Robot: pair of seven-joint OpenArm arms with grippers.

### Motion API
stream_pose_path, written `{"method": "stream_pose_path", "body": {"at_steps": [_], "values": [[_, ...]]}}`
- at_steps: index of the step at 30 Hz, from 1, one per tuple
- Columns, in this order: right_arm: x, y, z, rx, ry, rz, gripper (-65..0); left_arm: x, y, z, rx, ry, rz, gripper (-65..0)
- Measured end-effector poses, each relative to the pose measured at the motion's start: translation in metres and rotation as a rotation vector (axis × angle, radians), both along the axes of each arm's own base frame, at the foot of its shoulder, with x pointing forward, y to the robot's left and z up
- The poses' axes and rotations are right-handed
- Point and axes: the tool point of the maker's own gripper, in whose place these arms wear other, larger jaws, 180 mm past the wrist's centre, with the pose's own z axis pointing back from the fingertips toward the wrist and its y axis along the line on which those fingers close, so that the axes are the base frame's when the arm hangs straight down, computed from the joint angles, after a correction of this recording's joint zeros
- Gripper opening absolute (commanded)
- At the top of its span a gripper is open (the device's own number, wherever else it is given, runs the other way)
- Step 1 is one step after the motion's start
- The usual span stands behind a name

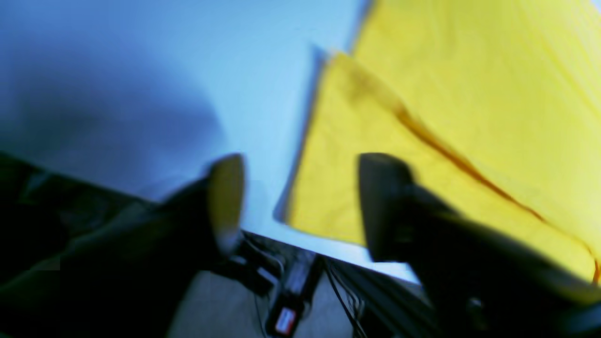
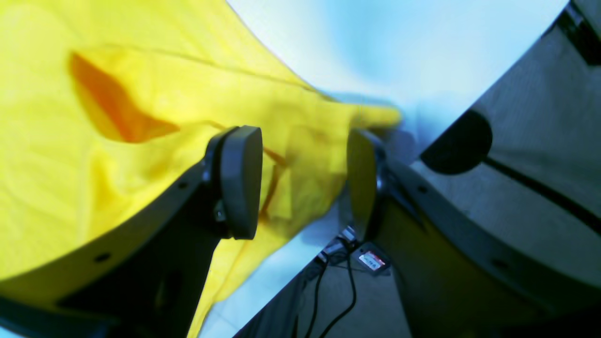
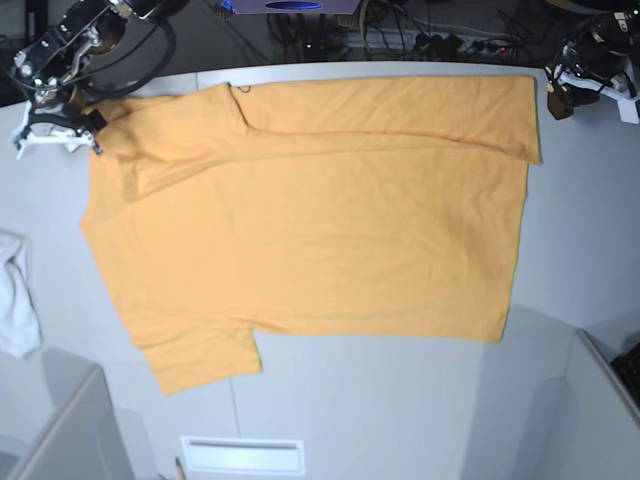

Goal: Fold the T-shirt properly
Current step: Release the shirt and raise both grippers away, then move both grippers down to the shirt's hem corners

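Yellow T-shirt (image 2: 94, 141) apparently lies below parted right claw (image 2: 304, 180); left claw (image 1: 300, 206) agape beside it.

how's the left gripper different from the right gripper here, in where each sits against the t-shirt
The left gripper hangs at the table edge with bare tabletop between its fingers and the T-shirt corner beside one finger; the right gripper has a bunched yellow fold lying below its gap. In the base view the left one sits off the shirt's far right corner, while the right one is at the far left sleeve. Both stand open, and neither is clamped on the cloth.
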Motion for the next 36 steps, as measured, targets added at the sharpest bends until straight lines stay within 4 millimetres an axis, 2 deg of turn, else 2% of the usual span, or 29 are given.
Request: {"method": "stream_pose_path", "body": {"at_steps": [3,5,8,11,13,15,18,21,22,27,32,36], "values": [[-0.013,-0.018,0.01,-0.041,0.0,-0.062,-36.5,-0.004,0.015,0.009,0.032,-0.012,0.038,-20.2],[-0.014,-0.024,0.016,-0.069,-0.006,-0.067,-36.5,-0.005,0.026,0.015,0.056,-0.025,0.062,-20.2],[0.002,-0.029,0.028,-0.117,-0.08,-0.064,-36.5,-0.003,0.037,0.025,0.078,-0.055,0.094,-20.2],[0.026,-0.033,0.041,-0.201,-0.159,-0.031,-36.5,0.021,0.033,0.045,0.018,-0.183,0.105,-20.4],[0.053,-0.017,0.047,-0.215,-0.207,0.054,-36.5,0.039,0.025,0.056,-0.038,-0.266,0.099,-21.1],[0.084,0.001,0.058,-0.233,-0.266,0.166,-36.5,0.051,0.018,0.061,-0.077,-0.312,0.088,-26.3],[0.122,0.02,0.068,-0.251,-0.324,0.287,-36.5,0.071,0.005,0.062,-0.114,-0.345,0.056,-42.6],[0.152,0.019,0.063,-0.252,-0.329,0.328,-36.0,0.088,-0.009,0.064,-0.149,-0.38,0.022,-63.0],[0.161,0.018,0.06,-0.247,-0.322,0.342,-36.0,0.092,-0.013,0.063,-0.156,-0.381,0.011,-65.0],[0.224,0.008,0.064,-0.222,-0.332,0.381,-35.6,0.103,-0.031,0.059,-0.193,-0.383,-0.031,-65.0],[0.282,0.009,0.054,-0.152,-0.329,0.471,-32.6,0.104,-0.03,0.06,-0.189,-0.387,-0.031,-65.0],[0.318,0.002,0.037,-0.114,-0.311,0.489,-32.1,0.102,-0.026,0.058,-0.172,-0.375,-0.026,-65.0]]}}
